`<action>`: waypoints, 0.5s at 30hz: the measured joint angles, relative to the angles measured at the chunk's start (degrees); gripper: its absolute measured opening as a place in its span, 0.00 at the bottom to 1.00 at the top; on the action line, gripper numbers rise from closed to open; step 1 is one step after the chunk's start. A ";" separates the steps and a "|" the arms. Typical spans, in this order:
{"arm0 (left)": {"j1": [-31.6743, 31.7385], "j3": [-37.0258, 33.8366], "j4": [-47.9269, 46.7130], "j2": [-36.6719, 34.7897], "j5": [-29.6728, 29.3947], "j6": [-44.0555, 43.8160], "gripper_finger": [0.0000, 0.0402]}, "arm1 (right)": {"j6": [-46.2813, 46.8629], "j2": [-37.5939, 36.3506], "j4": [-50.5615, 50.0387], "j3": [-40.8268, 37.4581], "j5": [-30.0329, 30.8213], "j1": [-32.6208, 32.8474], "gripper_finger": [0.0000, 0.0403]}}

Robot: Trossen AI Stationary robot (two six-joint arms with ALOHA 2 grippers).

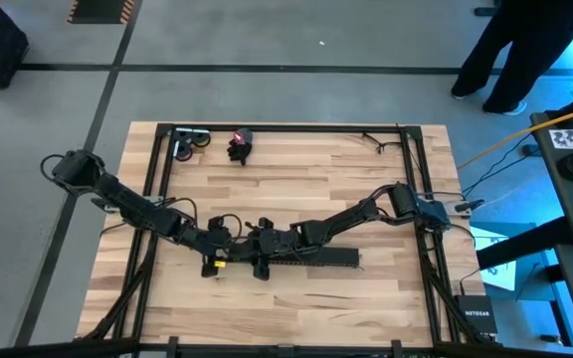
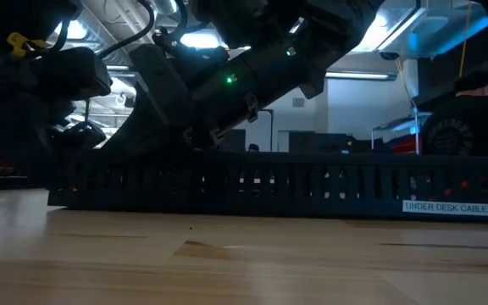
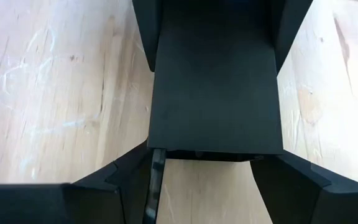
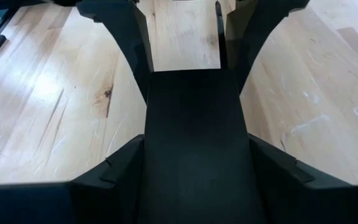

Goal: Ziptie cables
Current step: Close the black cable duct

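While the cables [image 1: 239, 145] are sitting bunched in a small clump near the far edge of the counter [image 1: 366, 199], well apart from both arms, we are judging them light, soft and floppy. They are likely to splay unless taken near the middle of the bundle, with the strands pinched together. Bunched like this, they are showing no clear long axis or pointing direction from above.

We are seeing a few thin dark strokes near the far right corner, possibly the zipties [image 1: 374, 140], but they are too fine to call.

Both arms are meeting at the front centre, over the long black slotted channel [image 2: 252, 191], which is running left to right across the counter. The right gripper [image 4: 194, 142] is holding its fingers wide apart and clamping the flat black cover [image 4: 194, 106] by its two long edges. The left gripper [image 3: 201, 163] is facing it, fingers also spread wide, with the cover's end sitting right at the tips. We cannot tell whether it is pinching the cover. So far we are reading the cables as untouched and no tying as started.
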 joint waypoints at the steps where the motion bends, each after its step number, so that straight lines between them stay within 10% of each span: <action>1: 0.00 -0.02 0.00 -0.07 0.05 0.00 0.59 | 0.00 0.00 0.07 0.00 -0.02 0.00 0.55; 15: 0.00 -0.21 1.28 -0.37 0.68 -1.88 0.61 | -0.24 -0.94 -1.00 -0.31 -0.87 -0.07 0.72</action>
